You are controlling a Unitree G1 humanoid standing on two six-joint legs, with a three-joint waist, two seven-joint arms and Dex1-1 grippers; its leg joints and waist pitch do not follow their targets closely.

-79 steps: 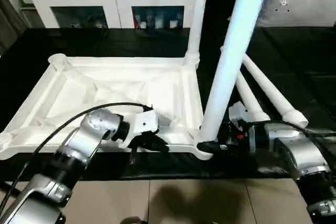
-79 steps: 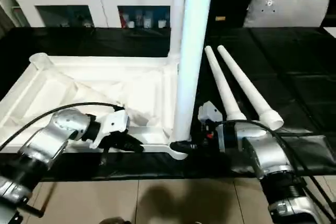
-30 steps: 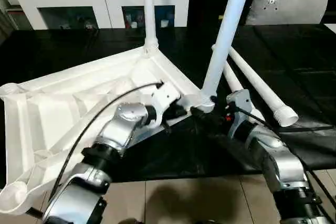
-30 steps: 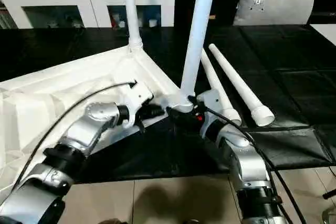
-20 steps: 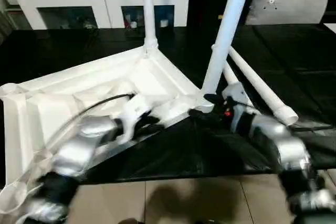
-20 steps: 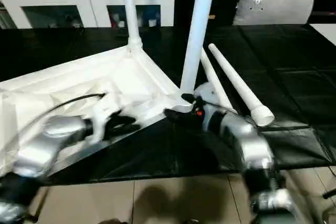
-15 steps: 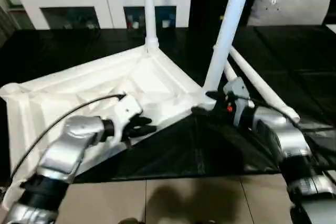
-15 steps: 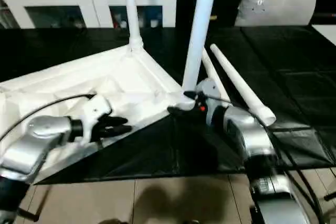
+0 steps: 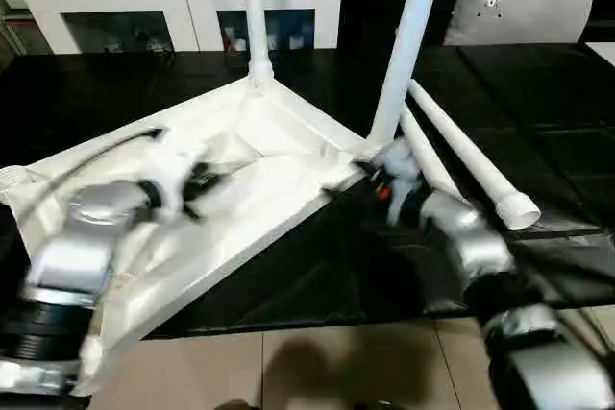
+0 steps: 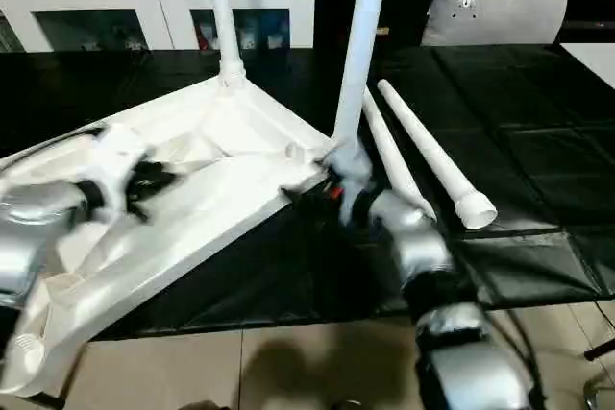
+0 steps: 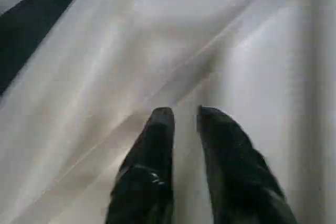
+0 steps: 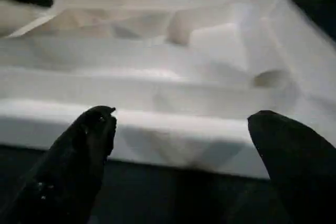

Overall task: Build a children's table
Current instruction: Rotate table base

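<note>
Head camera first: roughly halfway done, I'd say. The white plastic rectangular tabletop [image 9: 240, 175] lies ribbed side up on the black mat [image 9: 538, 141], skewed so one corner points at the white glass-door cabinet [image 9: 183, 7] along the far edge. Two long white tube legs are already standing in sockets: one [image 9: 252, 16] at the far corner, one [image 9: 404, 45] at the corner nearest the right arm. Two more tapered white legs [image 9: 471, 165] lie side by side on the mat, just beside that corner, flared ends toward the robot. Two sockets on the left end, one [image 10: 24, 348] closest to the near edge, look empty. So two legs left, by my reckoning.

Left wrist camera: the left gripper [image 11: 184, 116] hovers over the ribbed underside, fingers nearly together with nothing between them.

Right wrist camera: the right gripper [image 12: 184, 124] is spread wide, facing the tabletop's rim, gripping nothing. A leg base sits in its socket beyond.
</note>
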